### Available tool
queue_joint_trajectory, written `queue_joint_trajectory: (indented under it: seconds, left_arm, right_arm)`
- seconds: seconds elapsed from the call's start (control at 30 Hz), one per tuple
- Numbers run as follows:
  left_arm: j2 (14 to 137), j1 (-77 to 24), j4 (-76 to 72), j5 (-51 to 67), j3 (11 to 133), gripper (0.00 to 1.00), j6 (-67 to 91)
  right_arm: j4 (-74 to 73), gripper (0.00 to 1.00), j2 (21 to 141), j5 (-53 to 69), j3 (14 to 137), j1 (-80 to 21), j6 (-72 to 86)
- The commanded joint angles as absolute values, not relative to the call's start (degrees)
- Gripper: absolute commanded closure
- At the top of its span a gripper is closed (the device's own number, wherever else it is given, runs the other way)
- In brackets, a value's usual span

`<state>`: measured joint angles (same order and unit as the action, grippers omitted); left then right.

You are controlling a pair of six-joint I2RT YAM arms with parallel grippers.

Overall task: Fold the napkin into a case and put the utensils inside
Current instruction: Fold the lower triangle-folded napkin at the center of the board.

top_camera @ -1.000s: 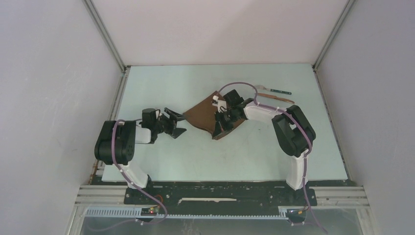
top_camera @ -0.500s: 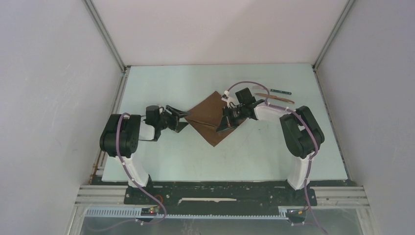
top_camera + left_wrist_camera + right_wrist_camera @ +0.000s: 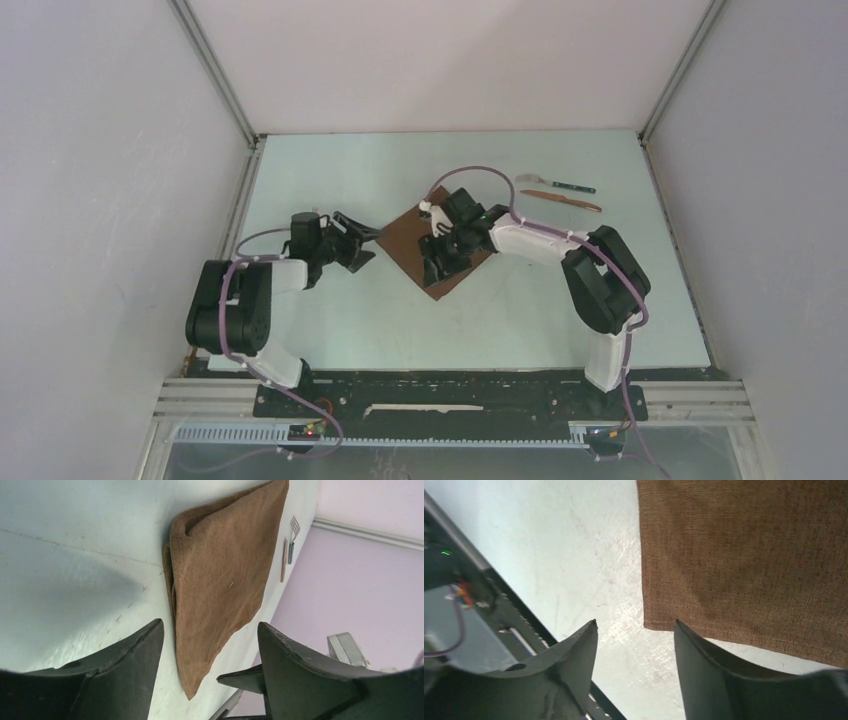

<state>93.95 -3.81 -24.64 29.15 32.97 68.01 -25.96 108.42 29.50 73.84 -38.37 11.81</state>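
My left gripper (image 3: 210, 624) gapes wide and empty just beside the folded dark-brown cloth napkin (image 3: 225, 565). My right gripper (image 3: 635, 623), parted, hangs over its corner.

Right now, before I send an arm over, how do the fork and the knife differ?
The fork has a silver pronged head and a dark handle; the knife is reddish-brown along its whole length. The fork lies farther from the arms, the knife just nearer. Both are slim, lie flat on the table almost parallel, to the far right of the napkin and apart from it, neither held.
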Motion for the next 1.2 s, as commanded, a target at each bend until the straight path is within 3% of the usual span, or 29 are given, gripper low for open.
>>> queue_joint_trajectory:
  seconds: [0.0,0.07,0.2,0.4,0.7,1.17]
  left_arm:
    - [85.4,-2.6,-13.5,25.4,33.6,0.27,59.1]
    - [82.2,-2.3,-9.7,25.0,34.3,0.26,56.6]
    - [77.6,-2.2,-5.9,25.1,34.3,0.26,53.7]
    - [74.4,-1.2,-2.2,26.0,34.3,0.26,50.5]
    - [72.3,2.7,-0.4,29.3,33.5,0.25,48.0]
    - [72.4,4.0,-1.0,31.1,33.3,0.25,47.9]
  right_arm:
    - [-36.1,0.29,106.4,11.9,79.7,-44.5,5.4]
    - [-39.5,0.25,107.0,3.9,82.5,-48.0,2.9]
    - [-47.4,0.27,112.9,-4.4,88.7,-51.6,-1.2]
    - [-51.9,0.42,118.2,-1.9,95.9,-52.4,-2.3]
    - [-54.7,0.31,123.1,-0.6,99.7,-52.0,-2.0]
    - [-54.7,0.38,129.5,-0.6,101.3,-50.8,-2.2]
